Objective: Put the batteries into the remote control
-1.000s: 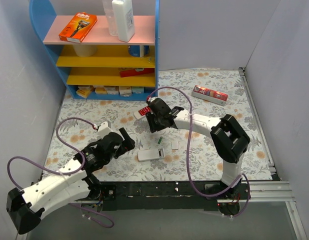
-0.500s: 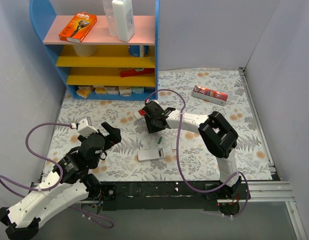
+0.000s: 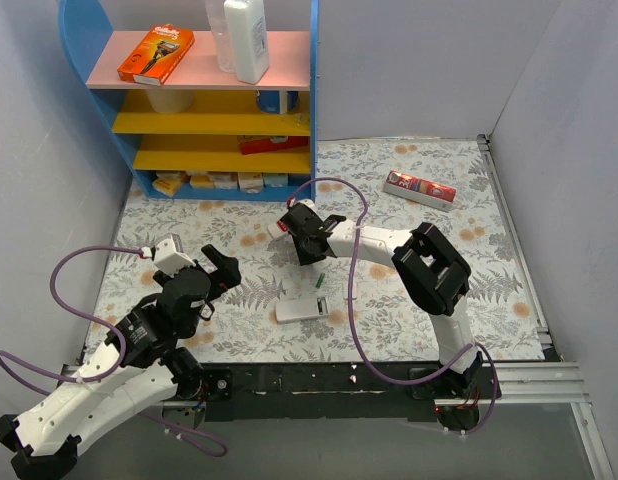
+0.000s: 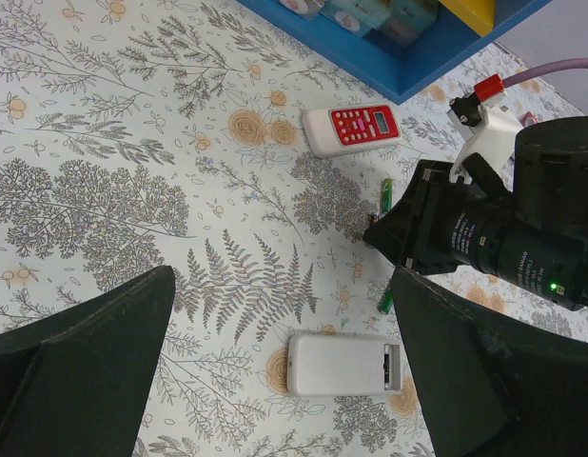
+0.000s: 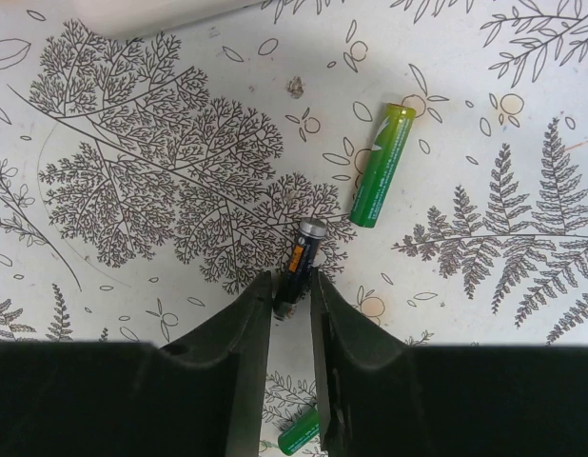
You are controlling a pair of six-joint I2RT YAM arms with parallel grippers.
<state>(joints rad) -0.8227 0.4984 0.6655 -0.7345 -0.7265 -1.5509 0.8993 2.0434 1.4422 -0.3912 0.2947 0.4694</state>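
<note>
The white remote control [image 3: 300, 309] lies back up on the flowered cloth, its battery bay open at the right end; it also shows in the left wrist view [image 4: 343, 364]. My right gripper [image 5: 292, 286] is closing on the lower end of a dark battery [image 5: 302, 252] with an orange mark. A green battery [image 5: 382, 178] lies just right of it, and another [image 5: 299, 433] shows under the fingers. In the top view one green battery [image 3: 317, 283] lies above the remote. My left gripper [image 4: 283, 278] is open wide and empty, left of the remote [image 3: 217, 272].
A red-faced remote [image 4: 351, 129] lies beyond the right gripper [image 3: 307, 248]. A blue shelf unit [image 3: 219, 110] with boxes and a bottle stands at the back left. A red box [image 3: 419, 187] lies at the back right. Purple cables loop off both arms.
My left gripper has drawn back to the left, away from the white remote. My right gripper has come down toward the table. The remote has not moved.
</note>
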